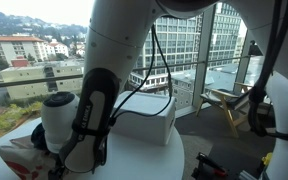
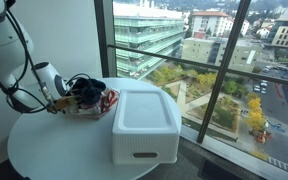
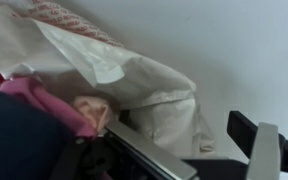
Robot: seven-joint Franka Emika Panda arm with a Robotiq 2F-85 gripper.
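My gripper (image 3: 196, 150) is open, one finger (image 3: 144, 152) on the left and the other (image 3: 252, 135) on the right. Between them lies the crumpled end of a pale paper bag (image 3: 154, 95) with red print. A pink item (image 3: 44, 100) shows at the bag's mouth on the left. I cannot tell whether the fingers touch the bag. In an exterior view the gripper (image 2: 79, 92) sits low at the bag (image 2: 96, 100) on the left side of the round white table (image 2: 54, 145). In an exterior view the arm (image 1: 99, 90) hides part of the bag (image 1: 12, 155).
A white lidded plastic box (image 2: 144, 125) (image 1: 149, 118) stands at the edge of the table, right next to the bag, and shows behind the arm. Floor-to-ceiling windows (image 2: 214, 70) run just beyond the table. A chair (image 1: 229, 105) stands by the glass.
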